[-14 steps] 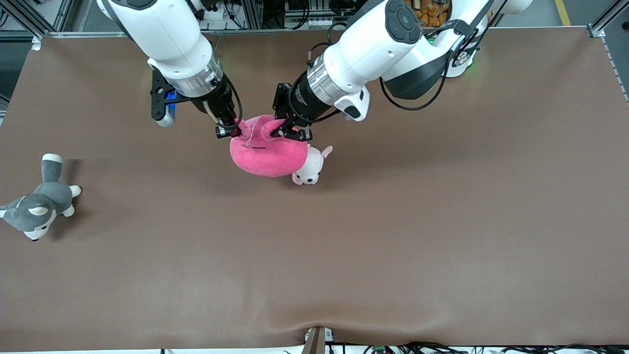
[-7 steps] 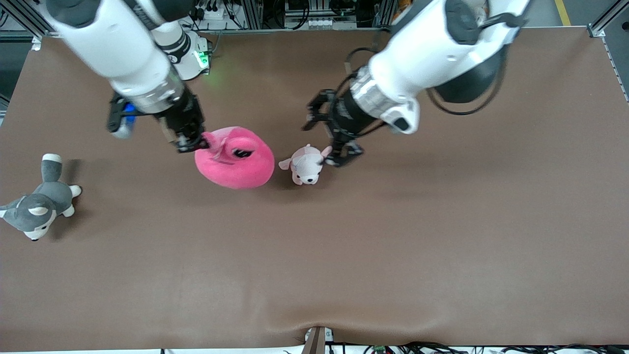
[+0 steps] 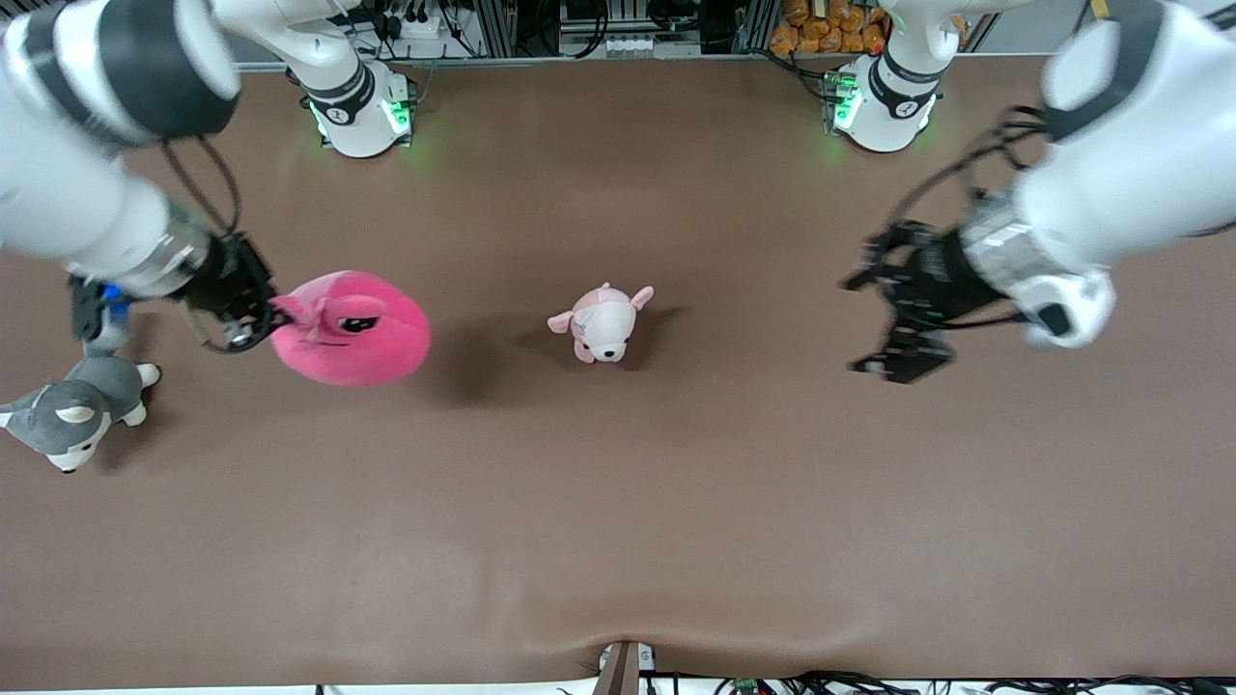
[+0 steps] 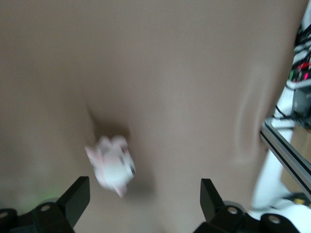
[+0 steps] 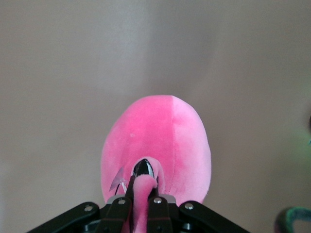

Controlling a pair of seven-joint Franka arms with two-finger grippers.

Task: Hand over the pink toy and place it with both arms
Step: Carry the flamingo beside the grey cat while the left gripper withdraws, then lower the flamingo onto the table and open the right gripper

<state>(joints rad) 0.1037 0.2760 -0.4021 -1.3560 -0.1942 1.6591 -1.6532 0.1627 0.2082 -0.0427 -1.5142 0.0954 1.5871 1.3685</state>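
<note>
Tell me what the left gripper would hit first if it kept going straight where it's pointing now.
Probably only the bare table. The open left gripper aims down at it, and the puppy plush looks slightly off that line, though depth is unclear.

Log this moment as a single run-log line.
phase: post-handover carry | right claw: shut on pink toy, toy aloft at right arm's end | left claw: open, empty, over table | puppy plush: mid-table

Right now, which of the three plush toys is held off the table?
The pink toy, pinched by the right gripper; the puppy plush and husky plush lie on the table.
</note>
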